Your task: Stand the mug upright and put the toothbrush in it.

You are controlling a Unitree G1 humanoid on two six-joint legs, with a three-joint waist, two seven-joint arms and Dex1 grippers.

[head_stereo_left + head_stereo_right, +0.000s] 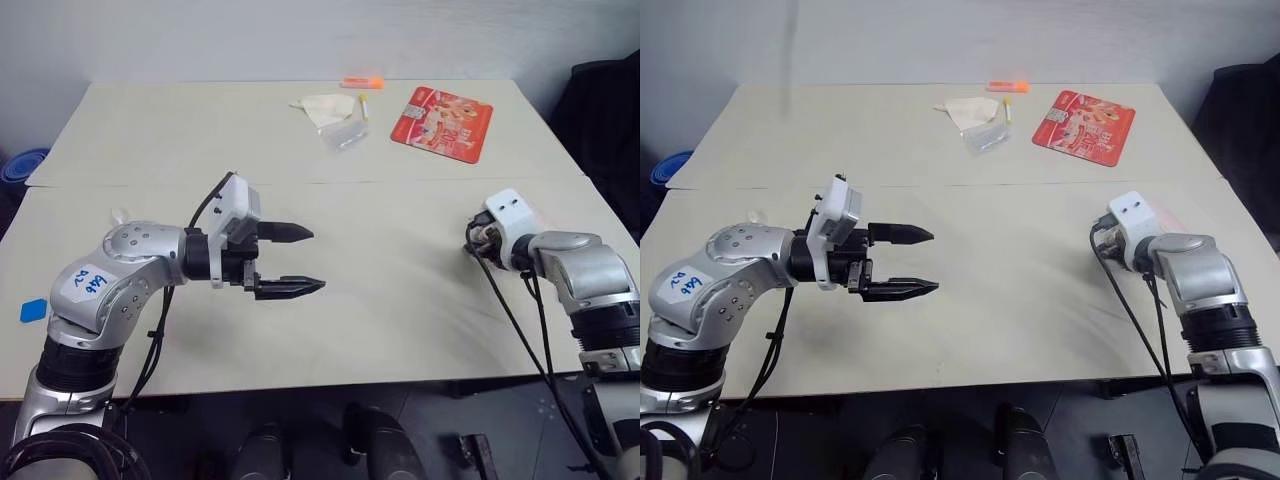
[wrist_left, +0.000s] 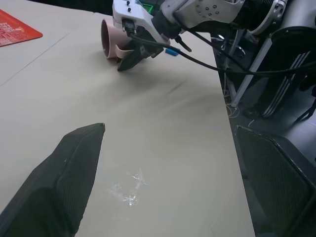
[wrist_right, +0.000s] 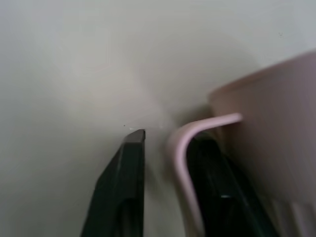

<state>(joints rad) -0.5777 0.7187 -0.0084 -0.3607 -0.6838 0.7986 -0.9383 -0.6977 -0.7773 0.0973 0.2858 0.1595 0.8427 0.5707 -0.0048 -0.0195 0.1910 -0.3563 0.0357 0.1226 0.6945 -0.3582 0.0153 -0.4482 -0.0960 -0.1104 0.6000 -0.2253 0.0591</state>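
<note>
table (image 2: 163, 148), mug handle (image 3: 185, 143) between right pincer (image 3: 173, 148) fingers

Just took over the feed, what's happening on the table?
The right gripper is at the pink mug, which lies on its side on the table, one finger threaded through the mug's handle. The left gripper hovers open and empty over the table.

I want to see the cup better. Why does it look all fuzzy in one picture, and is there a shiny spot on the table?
Right wrist view: the mug sits very near the lens, so its handle blurs. Left wrist view: the near finger is soft too, and a small glint shines on the table.
</note>
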